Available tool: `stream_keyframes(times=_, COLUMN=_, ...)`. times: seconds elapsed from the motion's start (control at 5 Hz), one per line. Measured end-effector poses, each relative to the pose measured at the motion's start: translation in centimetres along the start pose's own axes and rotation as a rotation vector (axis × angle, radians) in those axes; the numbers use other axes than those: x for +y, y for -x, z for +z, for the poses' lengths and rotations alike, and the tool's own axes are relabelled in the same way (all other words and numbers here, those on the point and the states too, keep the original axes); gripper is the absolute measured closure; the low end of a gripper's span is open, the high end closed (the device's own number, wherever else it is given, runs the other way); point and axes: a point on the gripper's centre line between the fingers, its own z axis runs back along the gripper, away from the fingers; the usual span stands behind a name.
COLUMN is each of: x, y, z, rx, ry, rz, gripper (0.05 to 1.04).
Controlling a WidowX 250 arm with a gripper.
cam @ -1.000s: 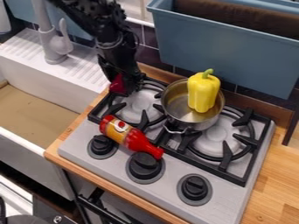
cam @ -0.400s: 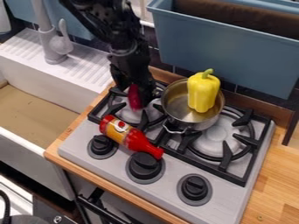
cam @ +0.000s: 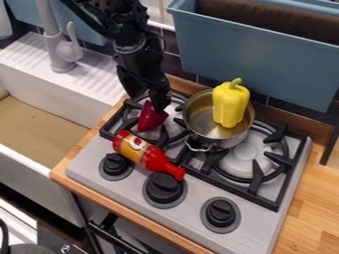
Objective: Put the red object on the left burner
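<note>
Now leans at left burner (cam: 150,134), left of steel pot (cam: 204,130): red cone (cam: 151,118), upright moments ago.
Black gripper (cam: 148,101) spread just above, left of pot; apparently let go, placement likely nearly done.

Arm status: single black arm (cam: 126,17), in from the top edge, left of center; base out of view. A slim link (cam: 84,12) slants down and to the right into a bulky joint section just below the top edge. From there the wrist (cam: 130,47) drops steeply, with a paler sheen across its rounded housing. A thin dark cable (cam: 163,42) bows out on its right side in the camera view. Black gripper (cam: 147,101) hangs below the wrist, pointing down with a slight lean toward image right. Its lower end sits in the upper half of the view, left of center.
</note>
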Motion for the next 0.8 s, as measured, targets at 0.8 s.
stream_keyframes(times=0.8, x=-0.4, y=-1.6, z=5.0, rx=-0.032, ry=-0.051, rz=0.041, gripper=0.084)
